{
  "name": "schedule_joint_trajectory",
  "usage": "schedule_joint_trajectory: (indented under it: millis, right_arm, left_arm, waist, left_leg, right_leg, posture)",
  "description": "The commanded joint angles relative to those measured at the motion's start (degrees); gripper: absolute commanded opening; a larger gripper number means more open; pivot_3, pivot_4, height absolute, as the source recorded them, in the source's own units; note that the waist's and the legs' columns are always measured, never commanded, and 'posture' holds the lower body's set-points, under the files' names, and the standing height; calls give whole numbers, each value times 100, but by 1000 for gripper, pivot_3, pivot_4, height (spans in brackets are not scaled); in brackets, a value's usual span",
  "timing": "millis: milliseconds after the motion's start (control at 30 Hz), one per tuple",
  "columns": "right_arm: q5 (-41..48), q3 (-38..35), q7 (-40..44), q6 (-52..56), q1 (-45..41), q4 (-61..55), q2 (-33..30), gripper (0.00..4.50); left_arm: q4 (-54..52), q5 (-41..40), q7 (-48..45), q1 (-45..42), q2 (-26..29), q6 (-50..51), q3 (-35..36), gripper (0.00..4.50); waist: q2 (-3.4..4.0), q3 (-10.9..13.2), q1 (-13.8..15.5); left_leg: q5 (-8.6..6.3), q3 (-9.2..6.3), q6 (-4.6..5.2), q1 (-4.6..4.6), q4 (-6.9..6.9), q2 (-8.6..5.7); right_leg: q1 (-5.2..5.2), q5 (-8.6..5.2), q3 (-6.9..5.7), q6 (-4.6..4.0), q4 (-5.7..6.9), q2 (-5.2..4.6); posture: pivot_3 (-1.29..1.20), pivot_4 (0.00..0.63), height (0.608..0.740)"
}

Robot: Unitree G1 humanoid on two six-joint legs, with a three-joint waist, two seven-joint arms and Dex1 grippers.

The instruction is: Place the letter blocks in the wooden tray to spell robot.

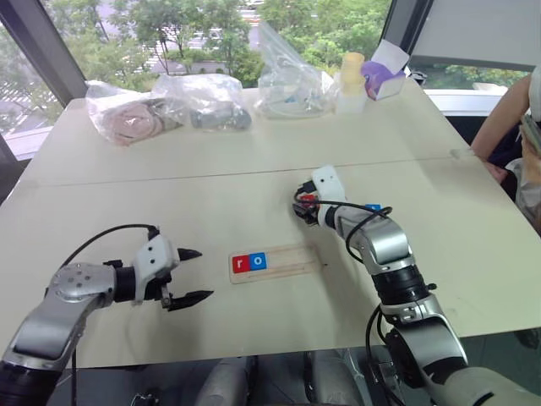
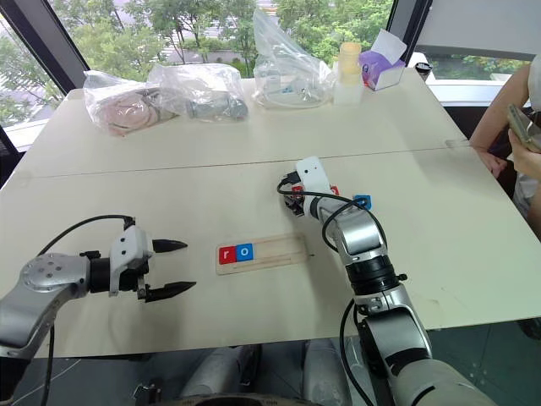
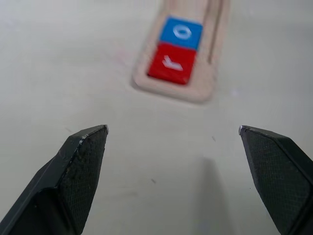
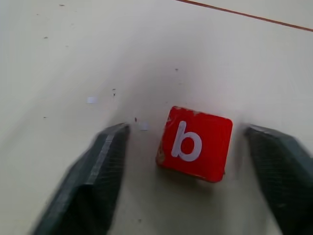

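Left tool [image 1: 193,275] wide open, empty, right tool [image 4: 186,161] straddling red b block [image 4: 195,143] (not gripping), pale table [image 1: 127,161], windows behind.

Daylight pours through tall windows [image 1: 211,34] with green trees outside; dark window frames [image 1: 42,51] angle down behind a wide cream table [image 1: 254,161] split by one seam.

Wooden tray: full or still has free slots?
Partly filled. The wooden tray holds a red r block and a blue o block at its left end; the rest of the slot is bare.
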Motion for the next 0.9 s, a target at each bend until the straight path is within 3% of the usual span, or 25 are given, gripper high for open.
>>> schedule_joint_trajectory:
  millis: [33,67,100,267,433,600,733,900]
  right_arm:
    - [-53,50,-30,256,92,-412,28,1733]
    - [-50,74,-27,383,175,-602,-9,1208]
    - [-49,95,-19,508,260,-798,-52,1156]
    - [22,51,44,1469,733,-2345,-450,1156]
    - [450,-631,238,3468,1427,-4580,-825,1156]
    - [575,-1094,172,4053,2080,-5237,-678,1156]
    - [588,-1503,-36,4053,2393,-5208,-159,1156]
    - [728,-1608,-19,4053,2272,-5123,-115,3665]
  left_arm:
    - [-140,-112,80,-97,51,47,186,4500]
    - [-143,-117,97,-114,46,46,175,4500]
    - [-152,-127,113,-126,42,49,163,4500]
    - [-340,-359,108,-137,-8,156,125,4500]
    - [-380,-470,36,-206,-7,212,10,4500]
    - [-218,-428,15,-447,-78,171,-168,4500]
    - [51,-364,-30,-789,-125,136,-302,4500]
    - [104,-367,-17,-931,-158,173,-338,4500]
  waist:
    - [0,0,-12]
    - [0,0,-9]
    - [0,0,-5]
    - [0,0,25]
    - [0,1,39]
    - [-2,1,26]
    - [-2,1,24]
    - [-2,1,22]
  left_leg:
    - [0,1,0,0,-1,0]
    - [0,2,0,0,-2,0]
    - [0,1,0,0,-4,0]
    - [-1,2,1,-4,-7,-1]
    - [-1,1,2,-12,-6,0]
    - [-1,12,2,-8,-4,13]
    - [-1,18,1,-7,-3,17]
    - [-1,21,1,-7,-3,18]
  right_leg:
    - [-1,0,2,0,0,1]
    - [-2,0,3,0,0,1]
    - [-3,0,3,0,0,1]
    - [-5,0,6,0,-3,-1]
    - [-11,-1,11,0,-4,-4]
    - [-8,-2,10,1,-7,-6]
    - [-8,-2,8,1,-7,-3]
    - [-9,-1,11,0,-7,4]
  posture:
    - [0,150,740]
    - [0,150,740]
    - [0,150,740]
    - [0,150,740]
    - [0,150,740]
    - [0,150,740]
    - [0,150,740]
    - [0,150,740]
